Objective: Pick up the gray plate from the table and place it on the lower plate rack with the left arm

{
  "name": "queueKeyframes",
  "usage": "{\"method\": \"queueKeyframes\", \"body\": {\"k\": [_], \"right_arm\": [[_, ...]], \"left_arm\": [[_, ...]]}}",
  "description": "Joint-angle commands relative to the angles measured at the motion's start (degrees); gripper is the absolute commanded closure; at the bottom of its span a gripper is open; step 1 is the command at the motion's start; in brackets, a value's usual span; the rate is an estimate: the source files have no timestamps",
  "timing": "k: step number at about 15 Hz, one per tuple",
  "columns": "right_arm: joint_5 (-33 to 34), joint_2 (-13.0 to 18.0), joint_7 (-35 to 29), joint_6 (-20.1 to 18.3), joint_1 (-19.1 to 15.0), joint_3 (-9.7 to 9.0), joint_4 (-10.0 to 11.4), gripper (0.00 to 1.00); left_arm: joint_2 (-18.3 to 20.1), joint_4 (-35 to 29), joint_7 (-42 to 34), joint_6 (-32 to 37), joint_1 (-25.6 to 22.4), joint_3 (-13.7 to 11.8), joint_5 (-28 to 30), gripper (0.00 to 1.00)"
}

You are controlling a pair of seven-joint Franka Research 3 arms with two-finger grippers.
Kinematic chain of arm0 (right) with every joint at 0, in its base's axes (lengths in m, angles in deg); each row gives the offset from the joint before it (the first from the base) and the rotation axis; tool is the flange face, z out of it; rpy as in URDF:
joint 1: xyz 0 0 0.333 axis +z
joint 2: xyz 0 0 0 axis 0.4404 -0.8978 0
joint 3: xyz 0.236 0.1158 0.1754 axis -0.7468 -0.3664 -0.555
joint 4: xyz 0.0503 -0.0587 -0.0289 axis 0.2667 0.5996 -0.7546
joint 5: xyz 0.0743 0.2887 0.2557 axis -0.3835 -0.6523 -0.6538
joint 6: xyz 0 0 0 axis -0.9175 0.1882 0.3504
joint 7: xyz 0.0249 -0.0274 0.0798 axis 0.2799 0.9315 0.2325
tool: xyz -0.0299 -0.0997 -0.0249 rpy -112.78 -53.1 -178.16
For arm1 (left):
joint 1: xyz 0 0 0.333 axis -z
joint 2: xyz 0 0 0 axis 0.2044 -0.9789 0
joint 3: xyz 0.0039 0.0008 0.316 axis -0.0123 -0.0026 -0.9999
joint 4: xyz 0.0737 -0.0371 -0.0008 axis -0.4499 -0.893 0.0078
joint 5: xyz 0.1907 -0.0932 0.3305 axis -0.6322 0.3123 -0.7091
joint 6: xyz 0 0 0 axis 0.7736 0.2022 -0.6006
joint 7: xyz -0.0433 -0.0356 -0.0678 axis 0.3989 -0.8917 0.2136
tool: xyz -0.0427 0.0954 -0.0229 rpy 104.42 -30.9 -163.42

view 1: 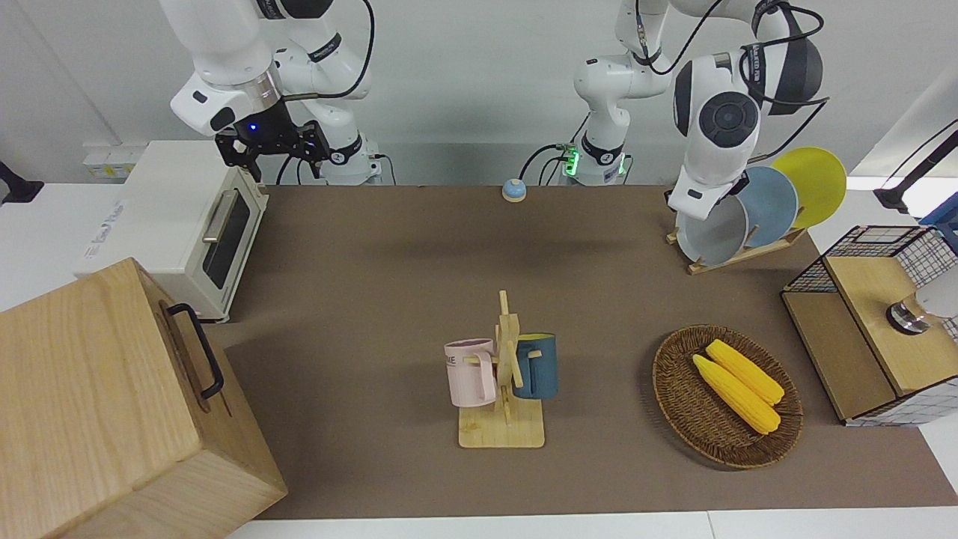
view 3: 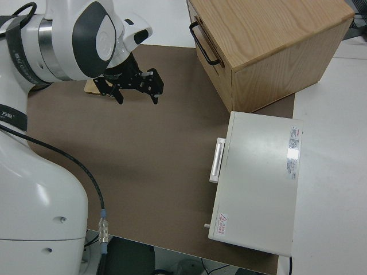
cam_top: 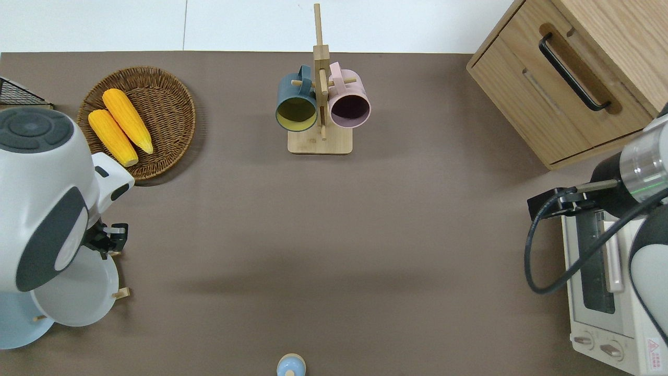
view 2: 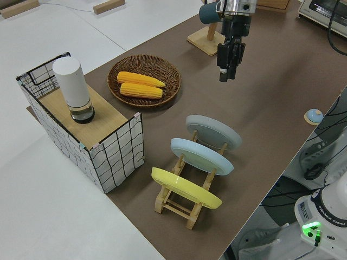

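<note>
Bare table lies open between the plate rack and toaster oven; the mug tree and corn basket stand farther from the robots.

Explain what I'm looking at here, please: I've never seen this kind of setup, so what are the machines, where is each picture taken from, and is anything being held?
These are two white robot arms at a brown table, filmed from four cameras: facing them, straight down, and one from each end. The left gripper hangs empty above the table, just past the gray plate, which already stands in the plate rack beside a light blue plate and a yellow plate. The right gripper is parked, fingers open.

Also on the table: a wicker basket with two corn cobs, a mug tree holding a pink mug and a dark blue mug, a toaster oven, a wooden drawer cabinet, a wire-framed box and a small blue bell. Nothing is being held.
</note>
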Motion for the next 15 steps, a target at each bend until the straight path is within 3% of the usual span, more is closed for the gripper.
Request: {"method": "queueKeyframes", "body": {"k": [1,4,7,9,12,15], "right_arm": [[0.4,0.1,-0.7,-0.6,-1.3,-1.21,-0.3,0.017],[0.4,0.1,-0.7,-0.6,-1.3,-1.21,-0.4,0.017],[0.4,0.1,-0.7,-0.6,-1.3,-1.21,-0.3,0.017],[0.4,0.1,-0.7,-0.6,-1.3,-1.21,-0.3,0.017],[0.4,0.1,-0.7,-0.6,-1.3,-1.21,-0.4,0.017],[0.4,0.1,-0.7,-0.6,-1.3,-1.21,-0.4,0.017]], "left_arm": [[-0.1,5.8,-3.2,1.0,-0.4,-3.9,11.7,0.39],[-0.1,7.3,-3.3,0.9,-0.3,-6.6,18.3,0.38],[-0.1,8.7,-3.4,0.7,-0.3,-6.8,19.7,0.34],[-0.2,9.1,-3.5,0.6,-0.3,-6.8,19.7,0.01],[-0.3,9.4,-4.6,0.1,-0.3,-6.8,19.7,0.01],[-0.7,11.4,-14.5,-0.8,-0.4,-7.2,19.8,0.0]]}}
